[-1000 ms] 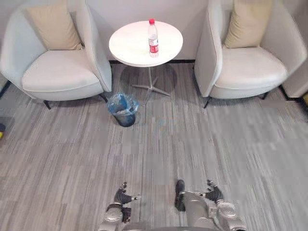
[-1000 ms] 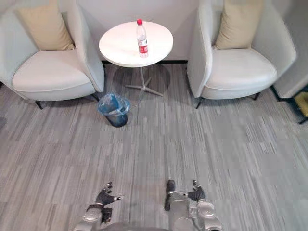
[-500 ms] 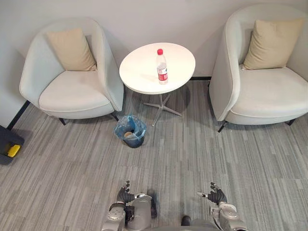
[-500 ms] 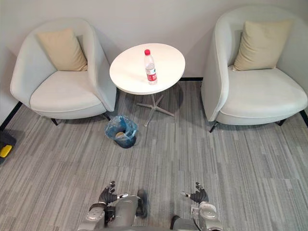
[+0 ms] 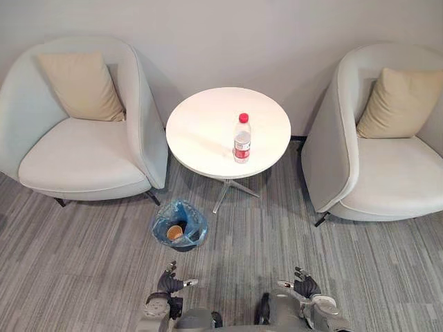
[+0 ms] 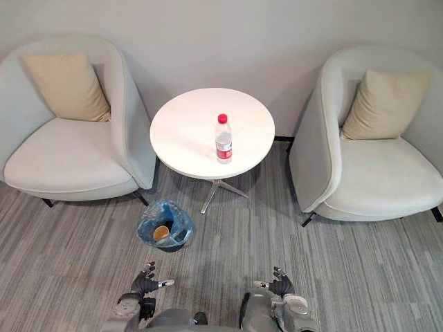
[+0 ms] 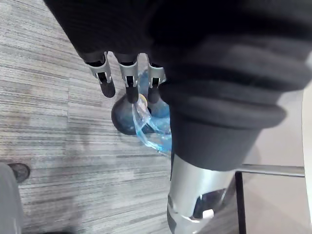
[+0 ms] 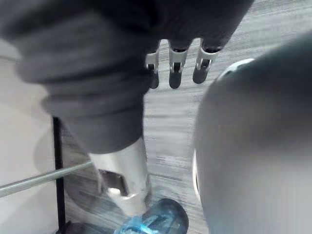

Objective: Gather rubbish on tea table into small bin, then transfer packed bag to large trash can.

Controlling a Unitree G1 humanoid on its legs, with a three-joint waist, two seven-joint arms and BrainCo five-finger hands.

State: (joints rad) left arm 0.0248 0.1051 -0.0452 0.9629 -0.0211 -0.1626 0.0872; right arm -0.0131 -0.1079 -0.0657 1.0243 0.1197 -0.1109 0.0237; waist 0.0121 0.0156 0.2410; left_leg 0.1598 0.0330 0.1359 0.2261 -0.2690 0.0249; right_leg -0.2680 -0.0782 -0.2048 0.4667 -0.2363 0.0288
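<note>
bottle: a clear plastic water bottle with a red cap and red label (image 5: 242, 138) stands upright and alone on the round white tabletop (image 5: 201, 128), a little off its middle toward the near edge.
small bin: a dark round bin lined with a blue plastic bag (image 5: 160, 223) sits on the floor beside the table's foot; a brownish round piece (image 5: 174, 232) lies inside.
left hand: the left hand (image 5: 168, 283) hangs low over the floor, near the bin, its fingers (image 7: 130, 83) straight and loosely spread, holding nothing.
right hand: the right hand (image 5: 302, 286) is also low and well apart from the bottle, its fingers (image 8: 175, 73) relaxed and empty.
handling: probably light; thin walls that dent under squeeze; smooth and slippery; tall and narrow, so easy to tip. fill level cannot be told.
where to hold: around the body at the label band, thumb opposing fingers, from the side.
bag: soft thin film, best gathered at the rim.
</note>
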